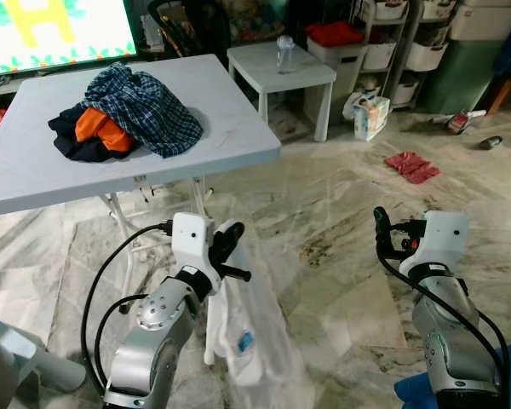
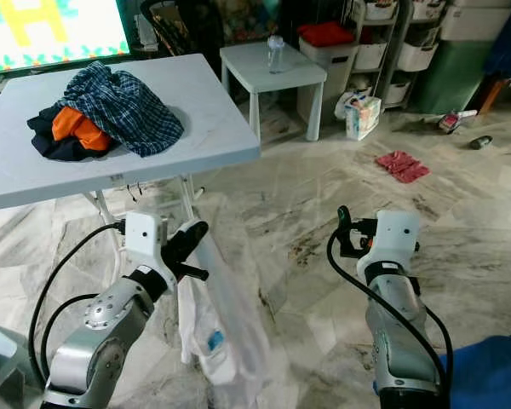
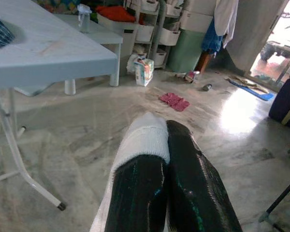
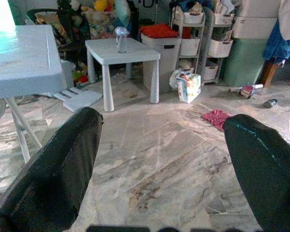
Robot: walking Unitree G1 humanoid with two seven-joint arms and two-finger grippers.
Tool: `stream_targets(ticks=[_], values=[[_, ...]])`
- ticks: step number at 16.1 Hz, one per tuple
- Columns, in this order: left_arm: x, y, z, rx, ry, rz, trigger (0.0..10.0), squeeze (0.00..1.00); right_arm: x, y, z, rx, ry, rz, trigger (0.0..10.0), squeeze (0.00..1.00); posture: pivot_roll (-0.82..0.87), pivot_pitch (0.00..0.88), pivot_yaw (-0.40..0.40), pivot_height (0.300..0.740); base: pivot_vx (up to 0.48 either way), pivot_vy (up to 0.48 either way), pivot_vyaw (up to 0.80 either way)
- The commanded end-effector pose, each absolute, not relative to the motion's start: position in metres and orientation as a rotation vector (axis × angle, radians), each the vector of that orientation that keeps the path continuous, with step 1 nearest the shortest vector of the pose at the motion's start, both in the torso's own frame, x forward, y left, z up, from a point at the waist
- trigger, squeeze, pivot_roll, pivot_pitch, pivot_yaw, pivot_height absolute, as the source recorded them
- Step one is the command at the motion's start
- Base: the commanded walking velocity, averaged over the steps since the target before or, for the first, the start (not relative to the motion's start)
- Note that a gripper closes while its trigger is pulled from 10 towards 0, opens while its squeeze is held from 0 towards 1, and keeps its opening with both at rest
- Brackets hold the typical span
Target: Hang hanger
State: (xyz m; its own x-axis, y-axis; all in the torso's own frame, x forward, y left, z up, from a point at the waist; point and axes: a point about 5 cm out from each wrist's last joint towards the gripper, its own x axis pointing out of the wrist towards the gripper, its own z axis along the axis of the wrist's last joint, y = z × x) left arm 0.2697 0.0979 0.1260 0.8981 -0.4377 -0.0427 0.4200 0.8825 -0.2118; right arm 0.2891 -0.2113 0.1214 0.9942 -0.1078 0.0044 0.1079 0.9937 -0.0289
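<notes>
The left gripper [image 1: 227, 247] has its two black fingers [image 3: 193, 179] pressed together on a fold of white garment [image 1: 243, 328], which droops from the pinch toward the marble floor [image 1: 341, 221]; whether a hanger sits inside the cloth I cannot tell. It holds this just below the front edge of the white folding table [image 1: 230, 128]. The right gripper [image 1: 383, 234] is raised over bare floor with its fingers [image 4: 53, 179] spread wide and nothing between them. On the folding table lies a heap of clothes [image 1: 123, 115]: a blue plaid shirt over something orange and dark. Beyond it stands a small white side table [image 1: 281, 72] with a clear bottle [image 1: 284, 53] on top. A red cloth [image 1: 411, 165] lies on the floor further off, near shelves of storage bins [image 1: 383, 34].
</notes>
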Motion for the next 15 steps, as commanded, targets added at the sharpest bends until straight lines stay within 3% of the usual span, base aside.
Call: stream_targets(ticks=[1,13,15], values=[[0.272,0.100,0.131,-0.190,0.068,-0.432,10.0,0.00,0.291,-0.210,0.124,-0.033,-0.013,-0.103,10.0,0.00,-0.01,0.046,-0.003,0.740,0.000,0.000,0.00],[0.293,0.121,0.142,-0.174,0.028,-0.347,10.0,0.00,0.305,-0.212,0.135,-0.008,-0.078,-0.156,10.0,0.00,0.02,0.000,0.046,0.740,0.000,0.000,0.00],[0.286,0.125,0.134,-0.174,0.048,-0.338,10.0,0.00,0.299,-0.215,0.133,-0.008,-0.072,-0.164,10.0,0.00,0.00,0.000,0.043,0.740,0.000,0.000,-0.80]])
